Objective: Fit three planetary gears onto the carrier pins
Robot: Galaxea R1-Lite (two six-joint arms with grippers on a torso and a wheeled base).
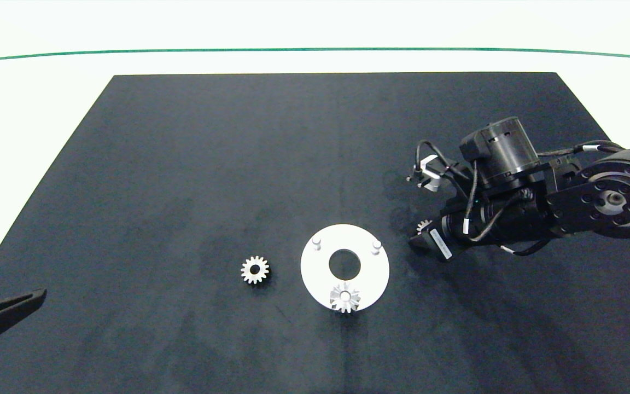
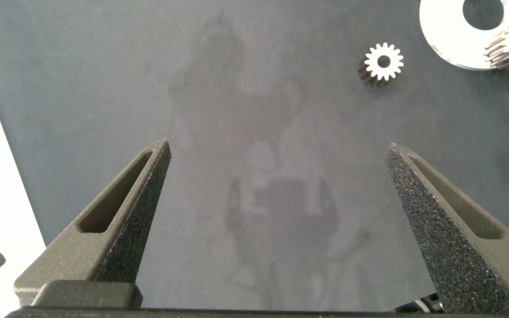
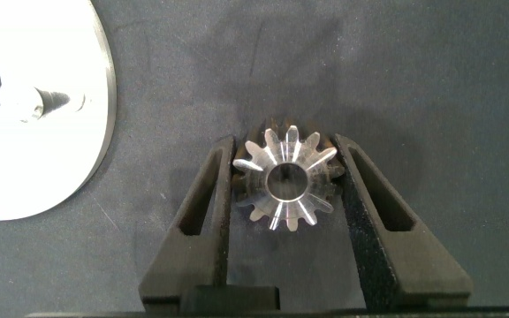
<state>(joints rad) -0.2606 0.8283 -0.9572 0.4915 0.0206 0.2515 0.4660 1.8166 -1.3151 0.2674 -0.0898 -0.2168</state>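
1. Left gripper (image 2: pixel 277 221): parked at the near left corner of the black mat (image 1: pixel 184 164), fingers spread wide with only bare mat between them.
2. Loose gear (image 1: pixel 255 270): flat on the mat, well beyond the left fingertips and just beside the white disc (image 1: pixel 367 268).
3. White disc: lies flat and bears three pins. The near pin carries a seated gear (image 1: pixel 345 298); the two far pins (image 1: pixel 316 240) (image 1: pixel 376 244) stand bare.
4. Right gripper (image 3: pixel 285 177): low over the mat just beside the disc's right edge, fingers clenched on a third gear (image 3: pixel 285 179), one finger against each side of its teeth, bore facing up.
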